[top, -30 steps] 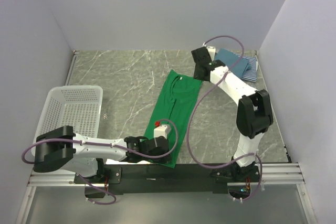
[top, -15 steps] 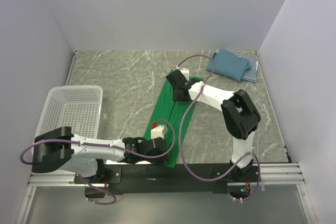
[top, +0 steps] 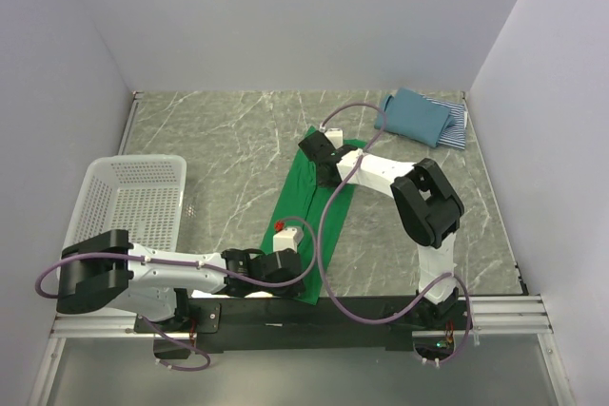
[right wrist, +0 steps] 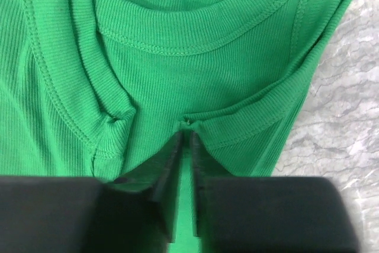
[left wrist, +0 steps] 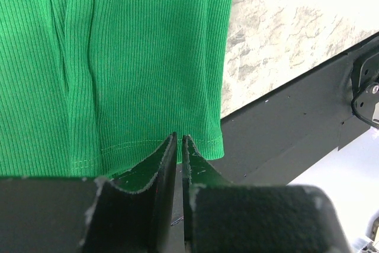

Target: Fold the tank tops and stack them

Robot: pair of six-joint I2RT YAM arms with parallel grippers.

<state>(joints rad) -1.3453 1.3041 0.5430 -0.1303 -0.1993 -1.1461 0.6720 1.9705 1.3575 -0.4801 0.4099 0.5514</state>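
The bright green tank top lies as a long strip down the middle of the table. My right gripper is at its far end. In the right wrist view the right gripper is shut on the green top just below the neckline, and the fabric puckers at the tips. My left gripper is at the near hem. In the left wrist view the left gripper is shut on the hem edge of the green top. The teal-blue top lies folded on the striped top at the back right.
A white mesh basket stands at the left, next to the left arm. The black base rail runs along the near table edge just beyond the green hem. Walls close the table on three sides.
My right arm swung from the folded stack at the back right to the green top's neck end and closed on it. My left gripper stayed at the near hem.
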